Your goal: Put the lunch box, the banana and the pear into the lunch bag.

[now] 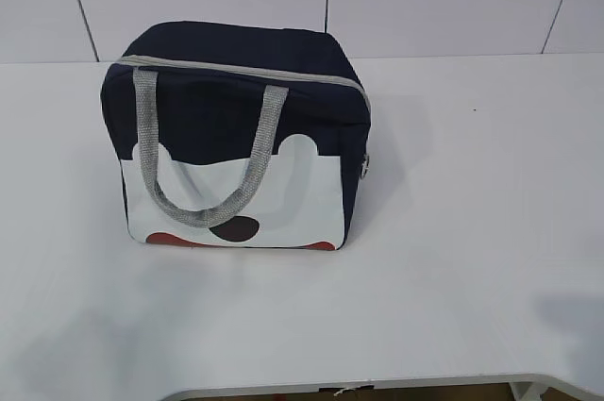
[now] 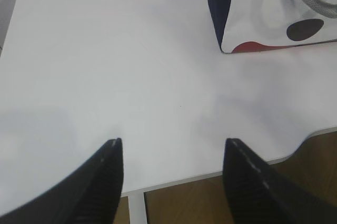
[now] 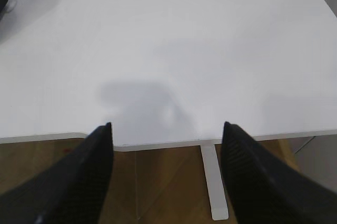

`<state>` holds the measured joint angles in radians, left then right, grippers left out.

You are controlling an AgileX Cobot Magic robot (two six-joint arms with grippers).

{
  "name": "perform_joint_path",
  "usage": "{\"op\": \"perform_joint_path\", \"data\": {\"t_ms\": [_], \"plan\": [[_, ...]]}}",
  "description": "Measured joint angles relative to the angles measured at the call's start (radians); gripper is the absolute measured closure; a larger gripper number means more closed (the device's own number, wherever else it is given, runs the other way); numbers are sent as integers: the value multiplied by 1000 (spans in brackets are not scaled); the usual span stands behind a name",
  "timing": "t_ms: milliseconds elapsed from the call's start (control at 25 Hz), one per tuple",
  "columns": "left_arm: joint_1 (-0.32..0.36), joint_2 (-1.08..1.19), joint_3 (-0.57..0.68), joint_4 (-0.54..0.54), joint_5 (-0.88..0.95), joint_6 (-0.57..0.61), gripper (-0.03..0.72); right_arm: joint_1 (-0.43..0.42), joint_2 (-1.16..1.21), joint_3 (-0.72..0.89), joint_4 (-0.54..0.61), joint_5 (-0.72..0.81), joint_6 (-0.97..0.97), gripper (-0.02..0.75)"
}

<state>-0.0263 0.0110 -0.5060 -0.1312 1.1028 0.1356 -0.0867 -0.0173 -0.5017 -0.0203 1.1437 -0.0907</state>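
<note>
Nearest, the left gripper (image 2: 174,145) and right gripper (image 3: 166,129) both hang spread and empty over the white table's (image 1: 472,231) front edge. Farther back stands the boxy navy fabric lunch bag (image 1: 236,137), zipped, grey handles drooping.

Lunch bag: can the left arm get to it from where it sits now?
Probably yes. The left gripper hangs open over the table's near edge, and only bare tabletop lies between it and the lunch bag. The bag's zipper looks closed.

Both the left tool (image 2: 172,145) and right tool (image 3: 166,129) have broad, tapering black fingers with finely ribbed surfaces.
</note>
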Motion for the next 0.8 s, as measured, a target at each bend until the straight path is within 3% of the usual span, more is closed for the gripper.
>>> {"op": "perform_joint_path", "data": {"t_ms": [800], "plan": [[0, 0, 0, 0, 0, -2, 275, 0, 0, 0, 0, 0, 0, 212]]}}
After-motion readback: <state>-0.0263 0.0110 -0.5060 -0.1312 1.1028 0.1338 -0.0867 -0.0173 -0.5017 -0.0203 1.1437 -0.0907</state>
